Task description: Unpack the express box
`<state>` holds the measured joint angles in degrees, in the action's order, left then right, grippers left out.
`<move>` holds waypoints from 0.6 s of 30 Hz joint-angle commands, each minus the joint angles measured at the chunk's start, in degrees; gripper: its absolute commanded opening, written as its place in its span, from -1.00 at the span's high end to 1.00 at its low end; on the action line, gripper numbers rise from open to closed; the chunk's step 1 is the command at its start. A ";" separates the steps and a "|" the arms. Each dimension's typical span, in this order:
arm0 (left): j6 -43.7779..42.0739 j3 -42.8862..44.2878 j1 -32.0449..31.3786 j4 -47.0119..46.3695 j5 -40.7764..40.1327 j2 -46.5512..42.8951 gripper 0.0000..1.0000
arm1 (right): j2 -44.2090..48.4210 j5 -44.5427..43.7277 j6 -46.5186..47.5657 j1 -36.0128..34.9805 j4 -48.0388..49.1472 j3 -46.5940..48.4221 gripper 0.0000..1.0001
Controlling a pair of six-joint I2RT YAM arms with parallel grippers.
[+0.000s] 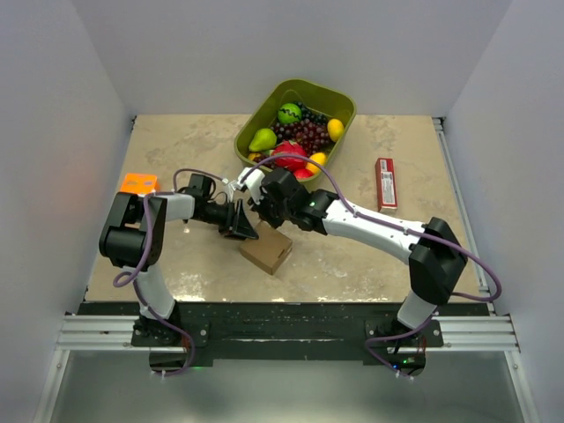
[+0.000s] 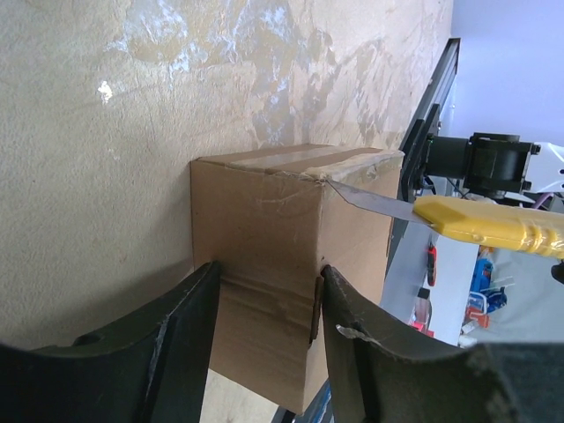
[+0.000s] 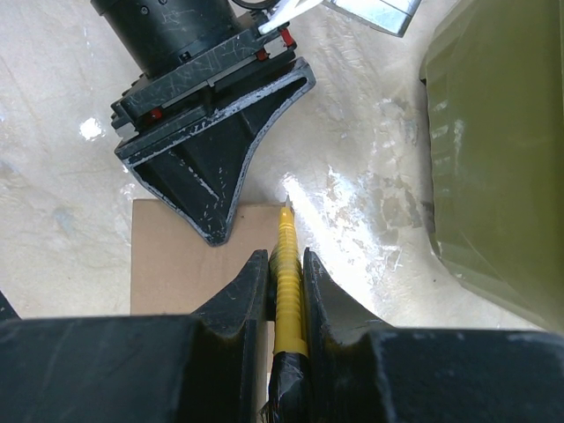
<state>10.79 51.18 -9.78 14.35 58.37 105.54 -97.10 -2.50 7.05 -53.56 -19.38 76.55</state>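
The express box (image 1: pixel 267 251) is a small brown cardboard box with a taped seam, lying on the table in front of the arms. My left gripper (image 1: pixel 246 227) is shut on it, with a finger pressing each side of the box (image 2: pixel 264 220); the left gripper (image 2: pixel 269 275) fills the bottom of its wrist view. My right gripper (image 1: pixel 264 210) is shut on a yellow utility knife (image 3: pixel 288 264). Its blade (image 2: pixel 370 201) touches the taped top edge of the box. In the right wrist view the box (image 3: pixel 176 260) lies under the right gripper (image 3: pixel 285 264).
A green tub (image 1: pixel 339 101) full of fruit stands at the back middle, close behind the right wrist, and shows at the right of the right wrist view (image 3: pixel 502 150). A slim red packet (image 1: pixel 385 183) lies at the right. An orange tray (image 1: pixel 139 183) sits at the left.
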 commanded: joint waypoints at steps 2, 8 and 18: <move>-0.85 -0.64 0.11 0.59 -11.79 2.48 0.36 | 1.21 -0.22 -1.60 0.04 -13.84 -0.88 1.00; -0.42 -0.73 0.20 0.51 -12.49 2.48 0.50 | 2.18 -1.88 -3.97 0.04 -15.60 -1.85 1.00; 4.50 -0.99 0.11 -2.22 -8.98 1.96 1.00 | 0.25 -2.33 -5.73 -0.05 -14.82 -0.80 1.00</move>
<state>12.93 51.18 -10.07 14.15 58.78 105.54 -96.05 -4.82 3.03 -53.56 -22.26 76.47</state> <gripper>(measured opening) 0.479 0.169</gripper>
